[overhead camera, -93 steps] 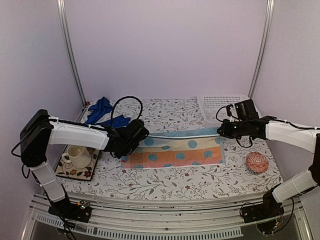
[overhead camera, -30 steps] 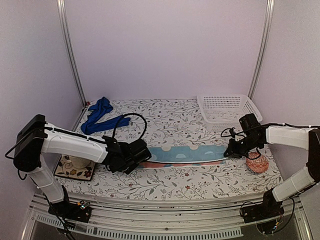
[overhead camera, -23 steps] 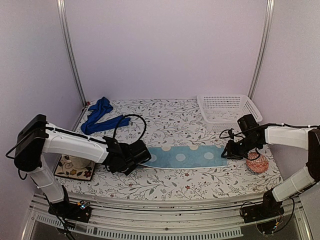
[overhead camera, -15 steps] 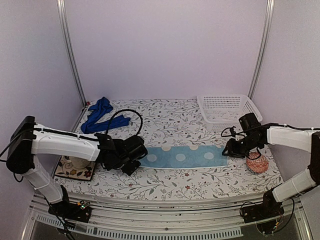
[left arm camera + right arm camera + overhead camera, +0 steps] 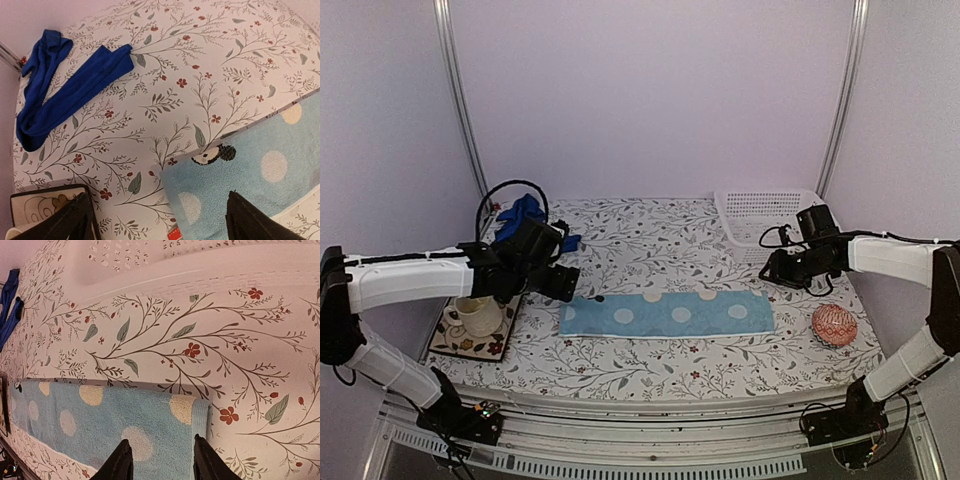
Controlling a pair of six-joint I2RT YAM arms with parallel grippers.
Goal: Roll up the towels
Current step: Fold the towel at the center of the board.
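The light-blue towel (image 5: 665,315) with pale dots lies flat as a long folded strip across the middle of the table. My left gripper (image 5: 563,283) hovers open just behind its left end; in the left wrist view that gripper (image 5: 160,220) stands wide over the towel's corner (image 5: 250,175), holding nothing. My right gripper (image 5: 772,272) is open just behind the right end; in the right wrist view this gripper (image 5: 162,462) hangs above the towel's end (image 5: 100,420). The royal-blue towel (image 5: 520,215) lies crumpled at the back left, also in the left wrist view (image 5: 65,85).
A white basket (image 5: 760,215) stands at the back right, close behind my right gripper. A pink-red patterned ball (image 5: 834,325) sits by the towel's right end. A cup (image 5: 472,315) on a coaster (image 5: 450,340) stands at the left, under my left arm.
Both grippers have opened and let go of the light-blue towel's ends. The left arm has drawn back to the left, the right one is still close to the towel's right end. The towel now lies flat.
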